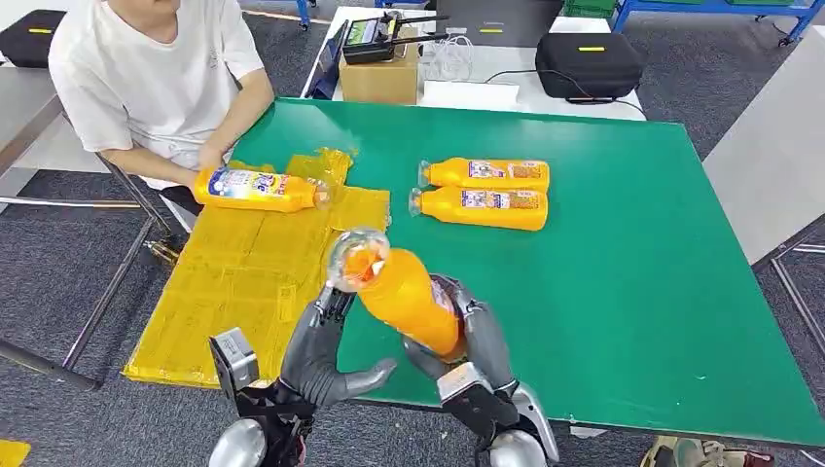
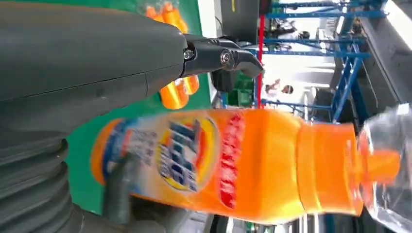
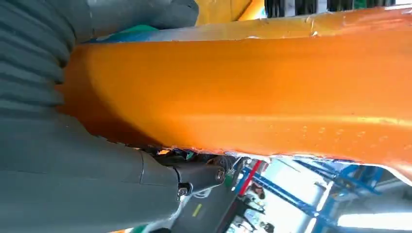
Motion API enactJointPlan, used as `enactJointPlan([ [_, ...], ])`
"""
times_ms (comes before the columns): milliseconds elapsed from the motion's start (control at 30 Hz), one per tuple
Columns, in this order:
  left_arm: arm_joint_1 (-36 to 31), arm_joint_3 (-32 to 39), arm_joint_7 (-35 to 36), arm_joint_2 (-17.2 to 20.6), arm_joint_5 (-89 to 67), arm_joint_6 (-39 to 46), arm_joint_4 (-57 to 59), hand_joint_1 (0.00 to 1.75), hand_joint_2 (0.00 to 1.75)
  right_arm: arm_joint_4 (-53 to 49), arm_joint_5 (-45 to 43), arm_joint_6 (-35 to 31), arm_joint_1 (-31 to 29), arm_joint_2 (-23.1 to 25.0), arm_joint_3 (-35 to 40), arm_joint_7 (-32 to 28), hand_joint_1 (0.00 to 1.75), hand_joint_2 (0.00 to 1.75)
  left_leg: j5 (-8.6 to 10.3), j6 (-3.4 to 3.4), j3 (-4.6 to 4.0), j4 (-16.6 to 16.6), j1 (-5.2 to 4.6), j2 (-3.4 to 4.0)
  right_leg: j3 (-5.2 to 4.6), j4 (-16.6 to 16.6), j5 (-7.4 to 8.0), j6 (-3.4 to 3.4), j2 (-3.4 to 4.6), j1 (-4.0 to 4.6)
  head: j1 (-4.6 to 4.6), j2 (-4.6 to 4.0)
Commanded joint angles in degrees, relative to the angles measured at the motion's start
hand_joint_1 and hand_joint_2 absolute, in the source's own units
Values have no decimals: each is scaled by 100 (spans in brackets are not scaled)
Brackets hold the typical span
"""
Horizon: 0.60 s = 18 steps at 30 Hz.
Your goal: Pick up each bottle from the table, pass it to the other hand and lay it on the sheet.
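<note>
**Bottle held between both hands above the worktop's near edge**

The orange bottle (image 1: 409, 297) tilts up, its clear cap toward 11 o'clock. The right hand (image 1: 477, 341) wraps its fingers (image 1: 486, 326) around the smooth plastic base. The left hand (image 1: 326, 355) sits at the bottle's 9 o'clock, fingers (image 1: 331, 306) spread, reaching near the neck; whether they touch, I cannot tell. The crinkled yellow sheet (image 1: 243, 282) carries another bottle (image 1: 258, 189); two more bottles (image 1: 482, 193) lie on the green worktop (image 1: 632, 272).

**Glossy plastic on matt green**

A glossy orange plastic bottle (image 1: 409, 297) with a clear cap lies in the right hand (image 1: 477, 336), its cover matt grey and ribbed. The yellow sheet (image 1: 243, 282) looks crinkled and shiny; the green table (image 1: 632, 292) is smooth and matt.
</note>
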Motion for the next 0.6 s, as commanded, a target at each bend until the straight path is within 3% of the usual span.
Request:
enactJointPlan([
  [33, -318, 184, 340, -30, 550, 208, 108, 0, 175, 760, 1072, -619, -588, -228, 910, 152, 175, 175, 1, 14, 7, -8, 1, -4, 8, -10, 3, -20, -1, 5, 0, 0],
  [367, -369, 43, 392, 56, 1086, 38, 116, 0, 175, 1151, 1184, -893, -880, -259, 1193, 282, 175, 175, 2, 17, 9, -13, 1, -4, 9, -15, 5, -23, -2, 7, 0, 0],
  [433, -463, 14, 808, 64, 1650, -154, 208, 0, 175, 1218, 1378, -993, -1080, -299, 1309, 338, 175, 175, 3, 17, 8, -11, 1, -6, 9, -15, 4, -23, -4, 7, 0, 0],
  [600, -479, 7, 808, 69, 1657, -155, 231, 0, 175, 1222, 1377, -988, -1099, -297, 1307, 344, 175, 175, 6, 20, 9, -14, 2, -13, 13, -19, 5, -28, -11, 9, 2, 0],
])
